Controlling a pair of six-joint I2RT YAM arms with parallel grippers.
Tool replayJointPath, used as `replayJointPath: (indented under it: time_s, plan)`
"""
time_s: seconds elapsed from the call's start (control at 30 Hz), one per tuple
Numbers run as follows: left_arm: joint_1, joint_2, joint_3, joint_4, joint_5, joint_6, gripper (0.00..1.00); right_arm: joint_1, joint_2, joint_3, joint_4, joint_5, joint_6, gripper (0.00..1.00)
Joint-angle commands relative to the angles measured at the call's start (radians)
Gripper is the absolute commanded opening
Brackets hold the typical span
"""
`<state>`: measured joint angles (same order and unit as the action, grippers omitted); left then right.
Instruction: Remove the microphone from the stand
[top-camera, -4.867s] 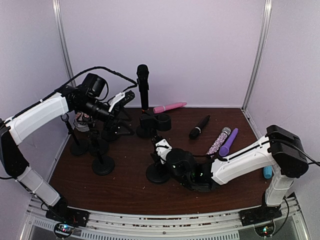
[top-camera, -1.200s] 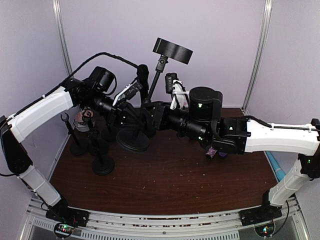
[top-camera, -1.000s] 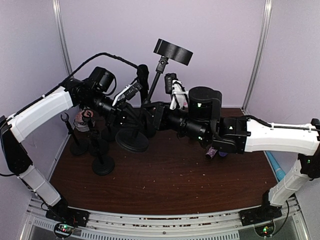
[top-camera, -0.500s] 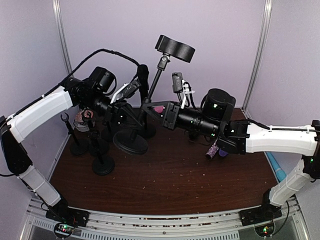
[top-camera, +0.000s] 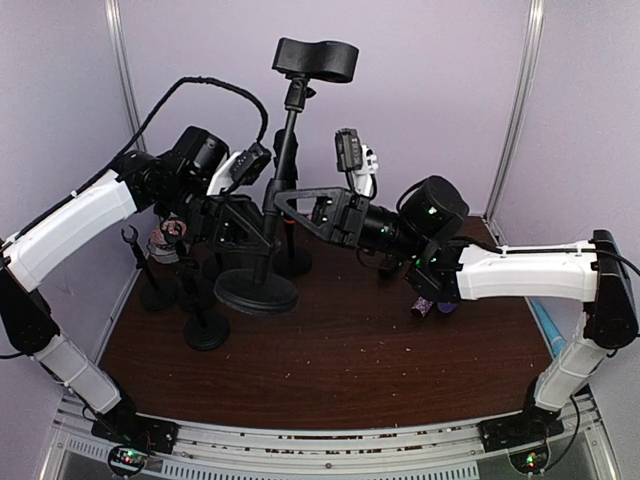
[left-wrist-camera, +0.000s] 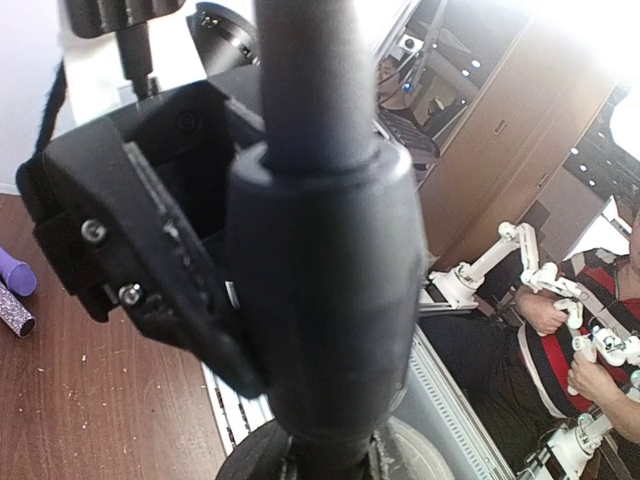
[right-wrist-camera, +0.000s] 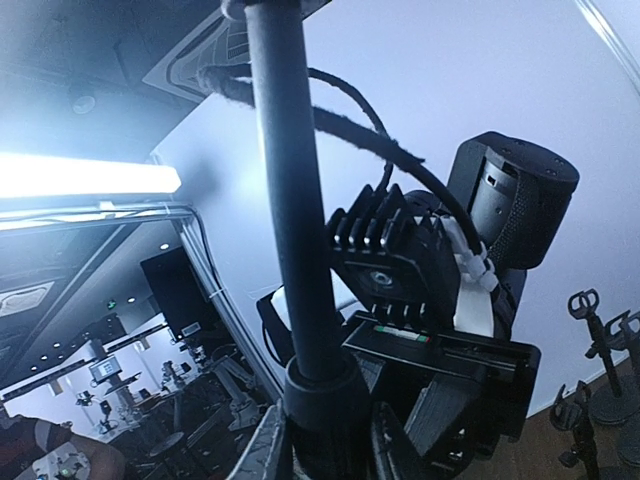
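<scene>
Left gripper (top-camera: 250, 215) — closed tight on the pole of a black microphone stand (top-camera: 290, 120). Right gripper (top-camera: 284, 205) — fingers (right-wrist-camera: 272, 440) clamped either side of the pole's collar, facing the left gripper. Stand: upright, round base low, clip at top. Black microphone (top-camera: 295, 152): upright at the back of the surface (top-camera: 330, 370), directly behind that pole, mostly hidden. Glitter microphone (top-camera: 424, 304) and purple microphone (top-camera: 446, 304): side by side beneath the right arm.
</scene>
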<state>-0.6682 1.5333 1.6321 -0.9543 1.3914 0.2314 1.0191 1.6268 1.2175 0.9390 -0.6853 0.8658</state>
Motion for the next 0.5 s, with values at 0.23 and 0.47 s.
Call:
replayJointPath:
  time_s: [0.23,0.47]
  plan:
    - [0.025,0.014,0.04,0.099,-0.08,0.042,0.0,0.026,-0.132,-0.025,-0.332,0.086,-0.134,0.63]
    - [0.059,0.005,0.049,0.1,-0.097,0.052,0.0,0.087,-0.238,0.005,-0.74,0.547,-0.308,0.64]
